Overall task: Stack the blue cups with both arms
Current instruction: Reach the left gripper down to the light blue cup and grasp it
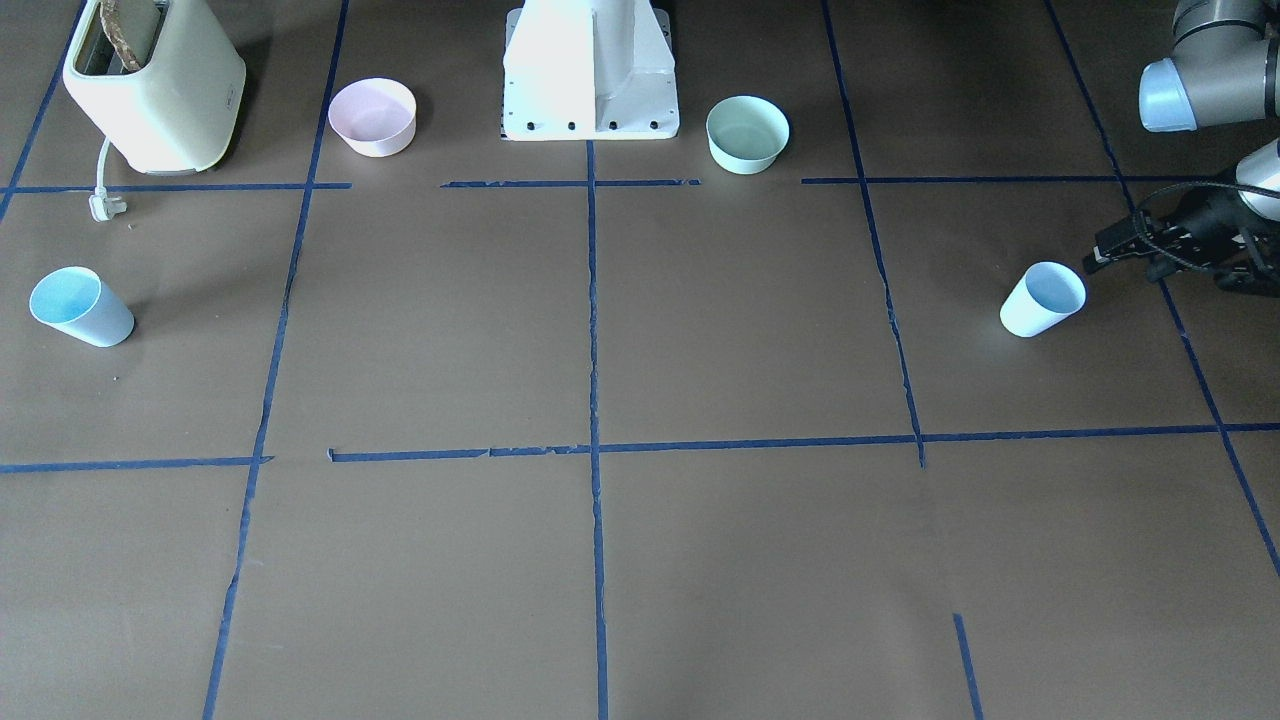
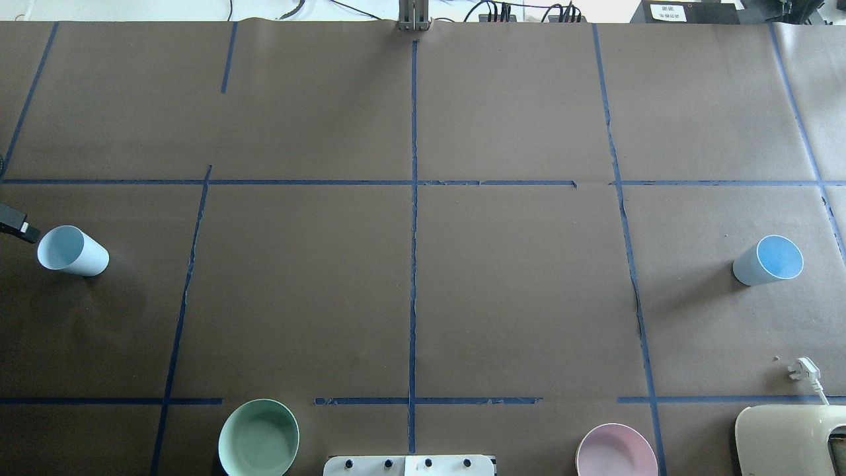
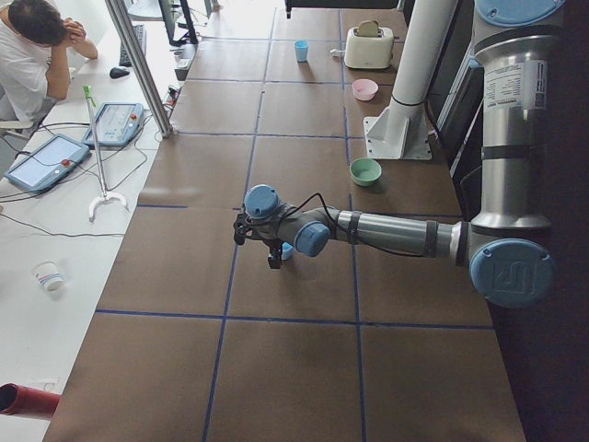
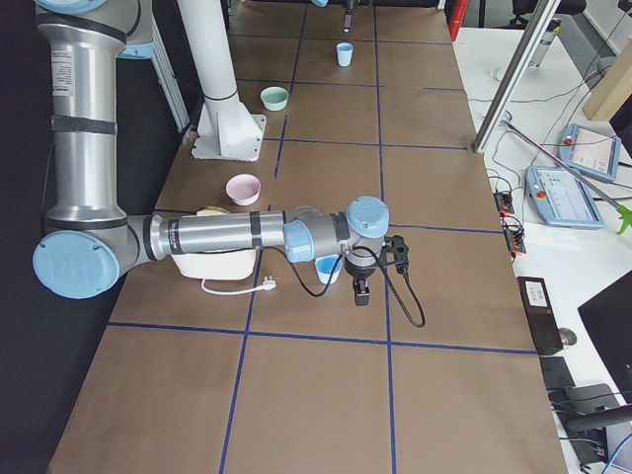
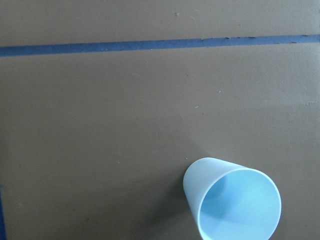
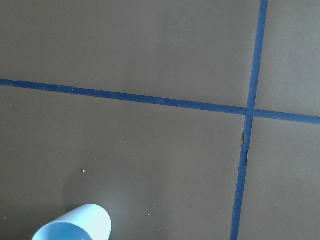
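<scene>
A: Front-facing view first. Where are the cups?

B: Two small pale sky-blue tapered plastic tumblers, both upright, so the long axis is vertical. The left-end cup (image 1: 1043,300) stands near the left end of the table (image 1: 640,560). The right-end cup (image 1: 80,307) is near the right end, well apart from it. The left gripper (image 1: 1100,255) hangs just beside the left-end cup's rim, on the side toward the end edge.

A: Are its jaws apart?

B: Yes, they are wide apart.

A: And overhead?

B: Only a tip of the left gripper (image 2: 16,225) pokes in, next to the left-end cup (image 2: 71,250). The right-end cup (image 2: 767,260) stands alone, with no right gripper in view. A wide mint-green bowl (image 2: 258,437), a wide pale pink bowl (image 2: 616,453) and a cream toaster (image 2: 790,439) sit along the robot-side edge, off the line between the cups.

A: The side views?

B: From the left end, the left gripper (image 3: 269,247) points down with the left-end cup (image 3: 287,250) peeking out behind it. From the right end, the right gripper (image 4: 360,286) points down just beside the right-end cup (image 4: 329,269). Its jaws are wide apart too.

A: The wrist cameras?

B: The left-end cup (image 5: 232,200) sits low and right in the left wrist view. Only a sliver of the right-end cup (image 6: 75,225) shows at the bottom left of the right wrist view. Neither is centred and no fingers show. Each arm is nearer its own cup, and I'd judge each must first shift over it.
</scene>
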You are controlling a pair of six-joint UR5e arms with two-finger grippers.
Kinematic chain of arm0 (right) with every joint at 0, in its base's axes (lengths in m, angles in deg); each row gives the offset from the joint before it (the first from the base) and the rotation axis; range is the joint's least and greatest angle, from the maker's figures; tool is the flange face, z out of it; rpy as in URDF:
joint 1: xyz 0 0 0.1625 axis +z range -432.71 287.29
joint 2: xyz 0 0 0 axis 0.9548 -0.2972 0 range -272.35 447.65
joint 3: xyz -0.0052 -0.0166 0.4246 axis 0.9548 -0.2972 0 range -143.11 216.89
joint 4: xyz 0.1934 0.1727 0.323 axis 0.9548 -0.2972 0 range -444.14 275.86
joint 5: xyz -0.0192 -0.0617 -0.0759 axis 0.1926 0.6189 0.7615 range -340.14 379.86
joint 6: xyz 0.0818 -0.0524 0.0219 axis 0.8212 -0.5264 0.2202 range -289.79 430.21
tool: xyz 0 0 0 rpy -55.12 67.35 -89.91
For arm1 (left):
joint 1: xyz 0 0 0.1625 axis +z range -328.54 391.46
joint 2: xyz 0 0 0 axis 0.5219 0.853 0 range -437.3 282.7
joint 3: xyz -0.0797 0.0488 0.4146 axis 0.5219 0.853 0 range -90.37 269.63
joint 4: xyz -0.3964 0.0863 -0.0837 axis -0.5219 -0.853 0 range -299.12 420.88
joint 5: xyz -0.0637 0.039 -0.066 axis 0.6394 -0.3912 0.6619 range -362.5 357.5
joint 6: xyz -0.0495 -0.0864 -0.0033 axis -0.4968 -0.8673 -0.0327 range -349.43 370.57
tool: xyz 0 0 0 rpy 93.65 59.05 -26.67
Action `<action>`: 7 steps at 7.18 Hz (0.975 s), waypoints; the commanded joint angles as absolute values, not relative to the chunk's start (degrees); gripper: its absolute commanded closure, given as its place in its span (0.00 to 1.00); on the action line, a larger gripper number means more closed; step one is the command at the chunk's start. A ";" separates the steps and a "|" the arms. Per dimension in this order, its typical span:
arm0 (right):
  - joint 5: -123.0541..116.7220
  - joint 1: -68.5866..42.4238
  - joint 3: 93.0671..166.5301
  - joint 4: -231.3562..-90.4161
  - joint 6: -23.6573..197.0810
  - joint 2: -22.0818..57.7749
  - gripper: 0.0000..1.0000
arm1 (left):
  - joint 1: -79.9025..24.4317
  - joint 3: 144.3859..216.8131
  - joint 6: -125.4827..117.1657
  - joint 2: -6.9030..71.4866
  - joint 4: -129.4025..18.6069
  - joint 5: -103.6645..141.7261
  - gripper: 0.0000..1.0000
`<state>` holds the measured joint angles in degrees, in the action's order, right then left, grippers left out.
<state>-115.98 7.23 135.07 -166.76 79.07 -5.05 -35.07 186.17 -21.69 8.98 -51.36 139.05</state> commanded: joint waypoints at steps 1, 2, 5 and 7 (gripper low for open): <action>-115.94 6.74 135.07 -166.76 79.18 -4.98 0.00 | -32.45 185.17 -23.97 10.06 -51.71 134.64 0.00; -115.94 6.48 135.07 -166.76 79.09 -4.98 0.00 | -31.31 184.30 -24.06 10.58 -51.71 134.35 0.00; -116.02 6.48 135.50 -166.58 78.47 -4.98 0.00 | -28.48 181.30 -24.23 12.26 -51.79 133.99 0.24; -116.02 6.39 135.24 -166.75 77.95 -5.07 0.00 | -28.48 181.56 -24.32 12.26 -51.71 133.90 0.95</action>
<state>-116.01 6.42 135.44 -166.63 78.17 -4.97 -28.58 181.50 -24.27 12.20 -51.76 133.98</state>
